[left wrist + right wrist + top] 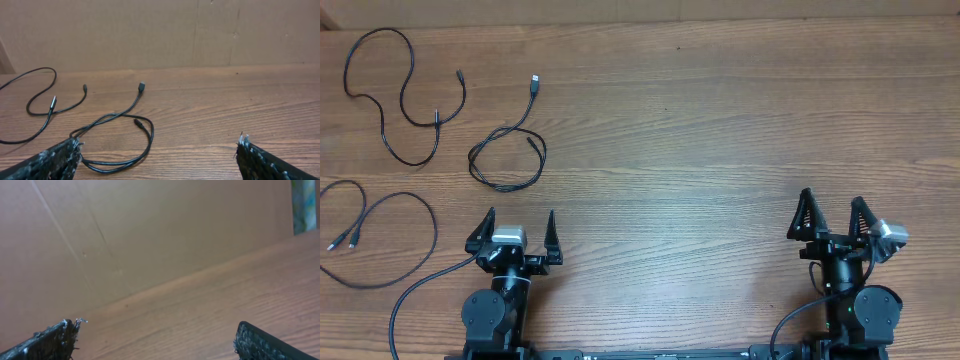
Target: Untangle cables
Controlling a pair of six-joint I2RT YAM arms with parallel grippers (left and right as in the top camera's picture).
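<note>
Three thin black cables lie apart on the left of the wooden table [700, 130]. One winds at the far left back [437, 118]. One is coiled [510, 187] with its plug [534, 82] stretched toward the back. One loops at the left edge [433, 215]. My left gripper [518, 214] is open and empty, just in front of the coiled cable. The left wrist view shows that coil [151, 137] near my left fingers [159, 141], and the winding cable [50, 107] further left. My right gripper [833, 197] is open and empty at the right, far from the cables; its wrist view [156, 325] shows only bare table and the cardboard wall.
A brown cardboard wall [160, 35] stands along the table's back edge. A thicker black wire [415, 292] runs from my left gripper toward the front left. Both arm bases sit at the front edge.
</note>
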